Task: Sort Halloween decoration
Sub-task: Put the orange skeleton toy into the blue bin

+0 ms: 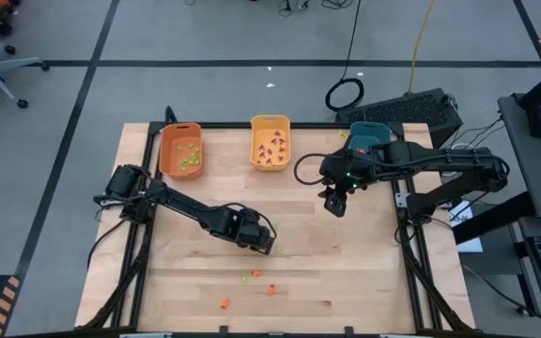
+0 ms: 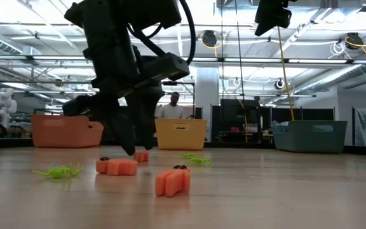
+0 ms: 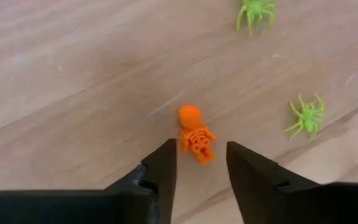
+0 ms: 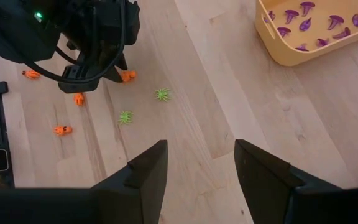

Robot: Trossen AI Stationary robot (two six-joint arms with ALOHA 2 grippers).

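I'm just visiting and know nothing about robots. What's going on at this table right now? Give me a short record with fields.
Table: wooden top
Orange bin: holds light green trinkets
Yellow bin: holds purple trinkets
Teal bin: partly hidden by the right arm, contents not visible
Left gripper: low over the table, fingers open around an orange skeleton
Right gripper: raised above the table, open, holding nothing
Loose on table: green spiders, more orange trinkets
Background: a person beyond the table

No readable text, label, brand, number or sign on anything in view.
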